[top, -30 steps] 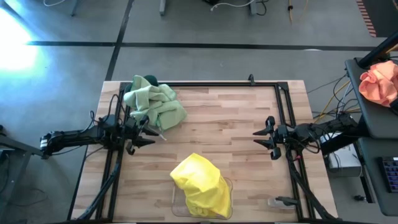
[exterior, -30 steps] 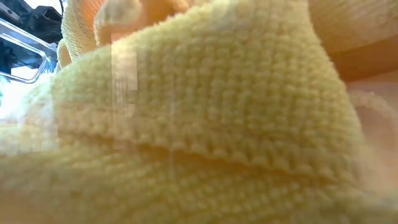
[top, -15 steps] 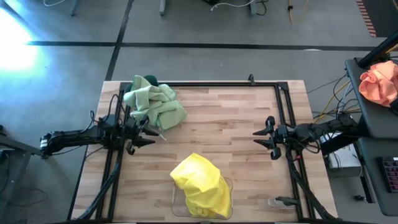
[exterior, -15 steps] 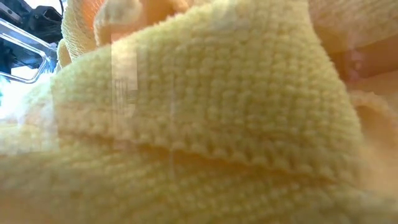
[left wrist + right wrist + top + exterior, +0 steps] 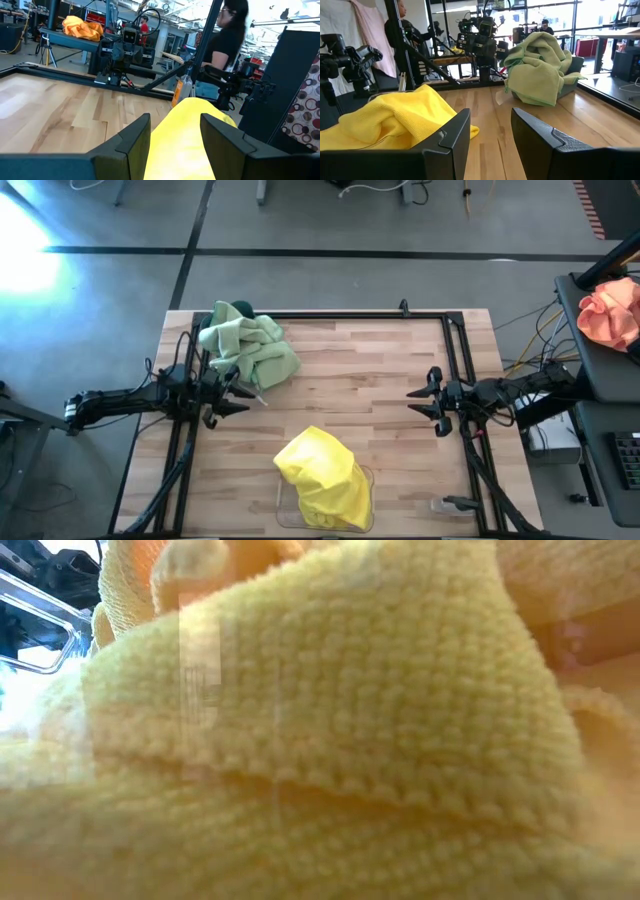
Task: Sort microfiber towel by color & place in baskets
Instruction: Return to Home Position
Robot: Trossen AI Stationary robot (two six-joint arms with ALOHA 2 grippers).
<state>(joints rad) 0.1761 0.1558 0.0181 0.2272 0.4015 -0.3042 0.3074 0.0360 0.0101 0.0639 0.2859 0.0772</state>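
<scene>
Pale green microfiber towels point(image 5: 250, 348) lie heaped over the dark teal basket point(image 5: 240, 309) at the table's far left; the right wrist view shows the green heap point(image 5: 537, 67) too. Bright yellow towels point(image 5: 322, 477) are piled in the clear basket point(image 5: 285, 512) at the near edge, and they fill the low view point(image 5: 320, 740). My left gripper point(image 5: 243, 395) hovers open at the table's left, near the green heap. In its wrist view the left gripper point(image 5: 175, 132) faces the yellow pile point(image 5: 187, 135). My right gripper point(image 5: 412, 404) waits open at the table's right, its fingers point(image 5: 455, 132) pointing across the table.
Bare wooden tabletop point(image 5: 360, 370) lies between the two arms. A black metal frame point(image 5: 455, 350) runs along the table's edges. An orange-pink cloth bundle point(image 5: 608, 310) sits on a stand off the table's right. People stand in the room beyond, one in dark clothes point(image 5: 227, 37).
</scene>
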